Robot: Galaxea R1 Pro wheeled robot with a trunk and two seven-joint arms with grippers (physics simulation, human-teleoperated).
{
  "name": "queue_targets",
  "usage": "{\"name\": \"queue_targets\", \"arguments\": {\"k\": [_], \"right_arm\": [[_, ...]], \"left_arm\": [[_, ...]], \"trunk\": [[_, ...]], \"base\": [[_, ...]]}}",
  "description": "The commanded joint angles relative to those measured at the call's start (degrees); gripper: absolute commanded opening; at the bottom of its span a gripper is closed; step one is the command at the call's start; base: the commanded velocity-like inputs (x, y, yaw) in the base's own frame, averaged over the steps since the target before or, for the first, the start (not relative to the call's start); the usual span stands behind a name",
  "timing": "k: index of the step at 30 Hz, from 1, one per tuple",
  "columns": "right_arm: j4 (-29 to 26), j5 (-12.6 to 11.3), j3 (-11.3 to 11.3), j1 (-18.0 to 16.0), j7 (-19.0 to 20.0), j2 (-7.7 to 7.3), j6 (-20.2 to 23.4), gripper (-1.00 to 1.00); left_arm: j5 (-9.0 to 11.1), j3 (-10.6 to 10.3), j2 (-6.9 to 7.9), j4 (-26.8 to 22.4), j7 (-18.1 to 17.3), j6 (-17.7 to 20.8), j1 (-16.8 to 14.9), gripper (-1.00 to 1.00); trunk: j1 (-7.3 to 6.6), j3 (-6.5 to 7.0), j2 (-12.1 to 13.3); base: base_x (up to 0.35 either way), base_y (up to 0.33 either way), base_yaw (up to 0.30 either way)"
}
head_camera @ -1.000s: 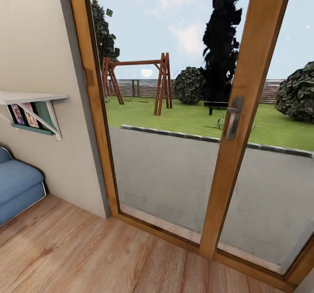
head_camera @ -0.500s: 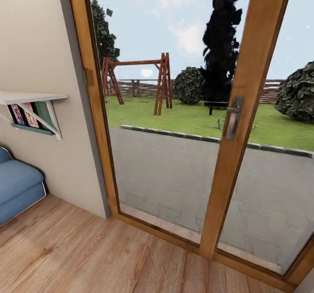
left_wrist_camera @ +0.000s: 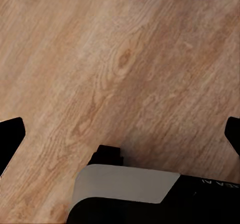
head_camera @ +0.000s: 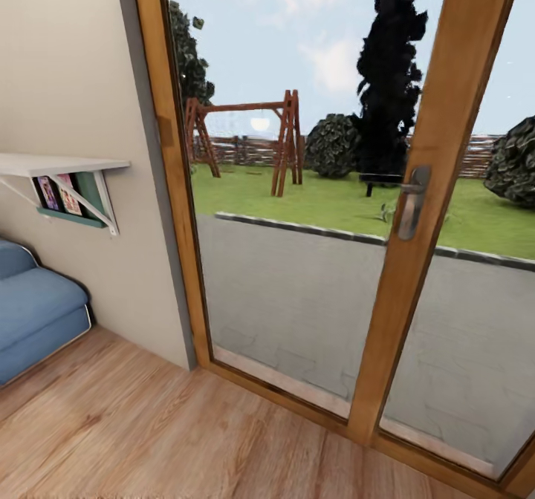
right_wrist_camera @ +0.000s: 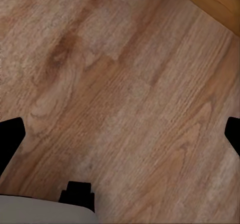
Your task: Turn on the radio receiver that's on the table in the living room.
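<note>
Light wood plank flooring runs up to a tall glazed patio door with a warm timber frame; through the glass lie a paved strip, a lawn, a wooden swing frame and dark trees. On the door's middle stile sits a metal lever handle. Beside the door is a beige wall, carrying a small white bracket shelf with a few books tucked under it. Below that, the rounded end of a blue sofa reaches in from the edge of the head view.

The radio receiver and its table are not among these things, so they must lie somewhere off to the side or behind, further into the living room.

Both wrist cameras look down at bare planks. The left gripper and the right gripper each show dark fingertips at opposite edges of the picture, spread wide, with nothing between them.

My judgement: this is a searching step. Turning the base away from the door, toward the sofa side, with arms tucked in, should bring the table into sight without clipping the frame.
</note>
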Motion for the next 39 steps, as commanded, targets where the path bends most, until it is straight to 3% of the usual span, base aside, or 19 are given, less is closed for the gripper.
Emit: {"name": "queue_targets", "arguments": {"k": [1,8,39], "right_arm": [[-0.03,0.01,0.0,0.0,0.0,-0.02,0.0,1.0],[-0.04,-0.01,0.0,0.0,0.01,-0.09,0.08,1.0],[-0.02,0.07,0.03,0.0,0.02,-0.07,0.08,1.0]], "left_arm": [[0.11,0.06,0.1,-0.02,0.05,-0.58,-0.02,1.0],[0.34,0.18,0.15,0.17,0.26,-3.9,-0.11,1.0],[0.35,0.36,0.61,0.3,0.06,-4.52,-0.11,1.0]], "trunk": [[0.0,0.0,0.0],[0.0,0.0,0.0],[0.0,0.0,0.0]], "base": [[0.0,0.0,0.283],[0.0,0.0,0.29],[0.0,0.0,0.298]]}}
